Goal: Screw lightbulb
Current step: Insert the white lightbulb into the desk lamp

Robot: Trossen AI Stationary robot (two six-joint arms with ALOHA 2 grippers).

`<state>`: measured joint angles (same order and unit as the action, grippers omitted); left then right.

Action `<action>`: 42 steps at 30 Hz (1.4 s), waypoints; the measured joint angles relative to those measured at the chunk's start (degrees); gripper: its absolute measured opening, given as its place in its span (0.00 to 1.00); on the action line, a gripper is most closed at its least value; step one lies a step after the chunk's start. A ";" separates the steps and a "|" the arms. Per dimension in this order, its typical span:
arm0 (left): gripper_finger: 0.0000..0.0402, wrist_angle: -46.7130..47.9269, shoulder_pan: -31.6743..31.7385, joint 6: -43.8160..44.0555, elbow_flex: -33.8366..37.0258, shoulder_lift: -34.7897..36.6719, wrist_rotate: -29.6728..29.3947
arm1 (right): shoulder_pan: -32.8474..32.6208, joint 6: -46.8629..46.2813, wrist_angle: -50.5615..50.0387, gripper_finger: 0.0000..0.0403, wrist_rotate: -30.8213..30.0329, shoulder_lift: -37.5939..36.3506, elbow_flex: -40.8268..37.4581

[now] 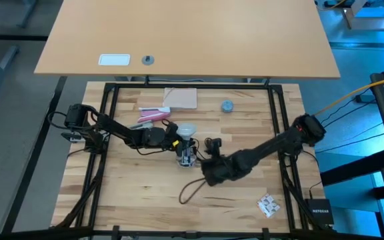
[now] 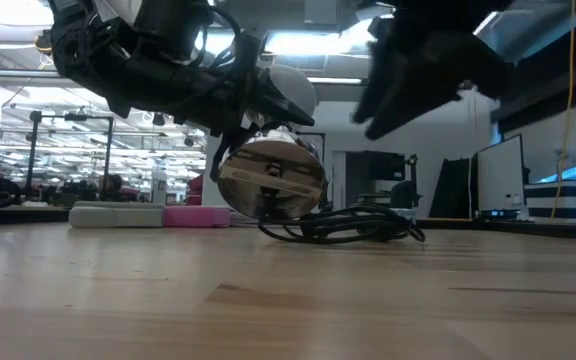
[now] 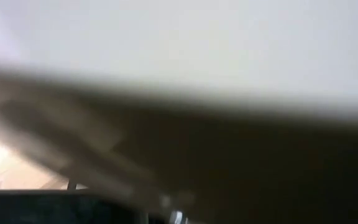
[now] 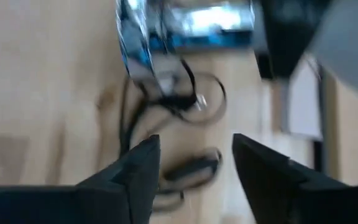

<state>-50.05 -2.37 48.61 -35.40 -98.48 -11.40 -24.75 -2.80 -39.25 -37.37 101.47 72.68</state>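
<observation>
From my remote seat I see a grey floor (image 1: 12,87) at the high view's left; a pale wooden desk (image 1: 192,33) across its top; ceiling striplights (image 2: 308,42) upper centre in the low view; monitors (image 2: 498,180) at right.
</observation>
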 joint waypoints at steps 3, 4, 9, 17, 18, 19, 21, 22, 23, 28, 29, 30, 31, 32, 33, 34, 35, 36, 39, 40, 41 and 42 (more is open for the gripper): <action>0.37 0.01 0.00 0.76 0.00 0.00 0.00 | 1.22 8.93 7.21 0.56 5.28 0.00 -0.02; 0.37 -0.01 0.00 0.77 0.00 0.00 0.00 | 1.30 12.09 9.67 0.56 6.94 0.00 -0.02; 0.37 -0.01 0.00 2.05 0.00 0.00 0.00 | 1.15 21.96 20.03 0.53 11.88 0.00 -0.02; 0.37 -3.88 -0.26 5.30 0.00 -0.02 -0.02 | 1.15 22.18 22.35 0.44 11.07 0.40 -0.02; 0.37 -4.59 -0.31 5.35 0.00 -0.02 -0.02 | 1.15 22.40 22.44 0.43 11.00 0.58 -0.02; 0.37 -5.35 -0.37 5.39 0.00 -0.02 -0.02 | 1.15 22.52 23.17 0.43 11.06 0.91 -0.02; 0.37 -6.61 -0.49 5.43 0.00 -0.02 -0.02 | 1.15 22.57 23.18 0.43 11.02 1.19 -0.02; 0.37 -6.95 -0.63 5.44 0.00 -0.02 -0.02 | 1.15 22.57 23.37 0.43 11.00 1.55 -0.02; 0.37 -7.00 -0.68 5.43 -0.02 -0.02 -0.02 | 1.15 22.57 23.52 0.43 10.89 1.72 -0.02; 0.37 -7.92 -1.43 6.21 -0.04 -0.02 -0.02 | 1.15 22.61 23.51 0.43 8.07 2.59 -0.04; 0.37 -8.04 -1.59 6.11 -0.04 -0.02 -0.02 | 1.15 22.60 23.98 0.43 7.81 2.75 -0.04; 0.37 -8.31 -1.79 5.89 -0.04 -0.02 -0.02 | 1.15 22.61 24.30 0.43 7.63 2.84 -0.04; 0.37 -8.60 -1.89 5.31 -0.04 -0.02 -0.02 | 1.15 22.61 24.39 0.43 7.39 2.90 -0.04; 0.37 -9.05 -2.01 4.92 -0.04 -0.02 -0.02 | 1.15 22.61 24.68 0.42 7.40 2.93 -0.04; 0.37 -9.44 -2.10 4.50 -0.04 -0.02 -0.02 | 1.15 22.60 25.02 0.41 7.39 2.93 -0.04; 0.37 -9.61 -2.20 3.79 -0.06 -0.02 -0.02 | 1.15 22.61 25.01 0.39 7.41 2.93 -0.04; 0.37 -9.61 -2.30 3.37 -0.07 -0.02 -0.02 | 1.15 22.61 24.90 0.36 7.39 2.93 -0.04; 0.37 -9.60 -2.37 2.98 -0.07 -0.02 -0.03 | 1.15 22.61 24.95 0.33 7.42 2.95 -0.04; 0.37 -9.47 -2.51 0.21 -0.05 -0.02 -0.04 | 1.13 22.41 24.75 0.22 7.41 2.95 -0.04; 0.37 -9.46 -2.52 -1.12 -0.04 -0.02 0.04 | 1.13 22.33 24.59 0.19 7.44 2.95 -0.04; 0.37 -9.42 -2.51 -2.48 -0.04 -0.02 0.38 | 1.11 22.33 24.41 0.19 7.37 2.95 -0.04; 0.37 -9.40 -2.51 -3.62 -0.04 -0.02 0.75 | 1.11 22.35 24.37 0.19 7.41 2.95 -0.04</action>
<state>-59.45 -4.89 44.99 -35.44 -98.50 -10.65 -23.64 19.55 -14.89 -29.96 104.42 72.64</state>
